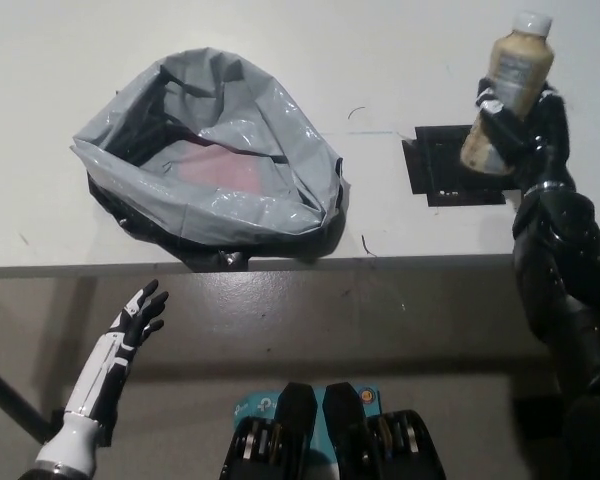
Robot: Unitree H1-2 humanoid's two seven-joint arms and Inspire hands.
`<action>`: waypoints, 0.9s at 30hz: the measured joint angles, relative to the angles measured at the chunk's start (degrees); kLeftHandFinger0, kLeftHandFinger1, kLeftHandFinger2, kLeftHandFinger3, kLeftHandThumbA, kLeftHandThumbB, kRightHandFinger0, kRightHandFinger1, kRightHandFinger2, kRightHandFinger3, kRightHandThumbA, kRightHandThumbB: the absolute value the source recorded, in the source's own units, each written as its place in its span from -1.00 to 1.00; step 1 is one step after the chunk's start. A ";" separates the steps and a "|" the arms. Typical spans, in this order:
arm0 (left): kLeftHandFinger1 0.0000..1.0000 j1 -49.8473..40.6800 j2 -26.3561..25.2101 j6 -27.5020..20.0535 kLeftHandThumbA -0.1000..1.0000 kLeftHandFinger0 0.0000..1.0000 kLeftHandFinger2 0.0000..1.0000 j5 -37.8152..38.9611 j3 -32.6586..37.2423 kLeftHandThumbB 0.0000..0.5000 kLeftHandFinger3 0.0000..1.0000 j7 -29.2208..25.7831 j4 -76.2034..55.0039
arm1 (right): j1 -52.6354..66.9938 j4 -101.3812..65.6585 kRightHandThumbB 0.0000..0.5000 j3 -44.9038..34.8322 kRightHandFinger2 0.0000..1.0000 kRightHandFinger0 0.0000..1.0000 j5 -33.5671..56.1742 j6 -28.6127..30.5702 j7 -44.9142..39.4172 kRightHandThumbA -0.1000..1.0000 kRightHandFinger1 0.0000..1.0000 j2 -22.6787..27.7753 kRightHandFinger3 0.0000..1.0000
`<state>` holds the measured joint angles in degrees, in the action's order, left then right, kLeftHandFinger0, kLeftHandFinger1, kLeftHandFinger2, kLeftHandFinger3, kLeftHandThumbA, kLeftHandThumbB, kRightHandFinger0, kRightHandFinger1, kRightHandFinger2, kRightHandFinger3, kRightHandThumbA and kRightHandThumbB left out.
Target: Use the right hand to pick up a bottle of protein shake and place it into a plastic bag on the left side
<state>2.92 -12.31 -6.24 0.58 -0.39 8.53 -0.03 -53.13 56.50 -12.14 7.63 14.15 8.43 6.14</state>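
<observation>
Head view, looking steeply down: a white table (40, 215) fills the upper part of the picture, its front edge running straight across, with a grey-brown floor (380, 320) below it. The tabletop carries faint dark scuff marks and one black square mat (442, 170) at the right.

The right hand (520, 125) is clamped around the lower half of the protein shake bottle (507, 90), which is raised clear of the table, above the mat's right end. The bottle is tilted, its white cap toward the upper right; the beige contents and pale label are visible.

The plastic bag (210, 160), grey and crumpled, lies on the left part of the table with its mouth open upward. Something reddish shows inside, though the view is too poor to say what it is. The bag's lower edge reaches the table's front edge. Bag and bottle are well apart.

The left hand (138, 318) rests below the table edge at lower left, holding nothing, fingers spread apart.
</observation>
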 measured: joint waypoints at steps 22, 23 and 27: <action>1.00 2.34 -0.21 0.08 1.00 1.00 1.00 -0.43 0.17 -0.21 1.00 0.40 1.12 | -5.93 -25.53 -0.50 28.43 0.52 -1.00 -21.07 -5.45 1.27 -1.00 -0.31 -5.36 0.64; 1.00 2.60 -0.23 0.08 1.00 1.00 1.00 -0.43 0.17 -0.19 1.00 0.40 1.16 | -7.80 -23.18 -0.48 29.54 0.53 -1.00 -22.13 -5.46 1.09 -1.00 -0.29 -6.23 0.65; 1.00 2.44 -0.12 0.06 1.00 1.00 1.00 -0.31 0.60 -0.22 1.00 0.68 1.23 | -12.59 -12.46 -0.34 32.67 0.49 -1.00 -24.45 -4.49 1.05 -1.00 -0.33 -8.79 0.46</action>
<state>5.36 -12.43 -6.18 0.27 0.21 9.21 1.20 -65.72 44.04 20.53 -16.82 9.66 9.48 -2.65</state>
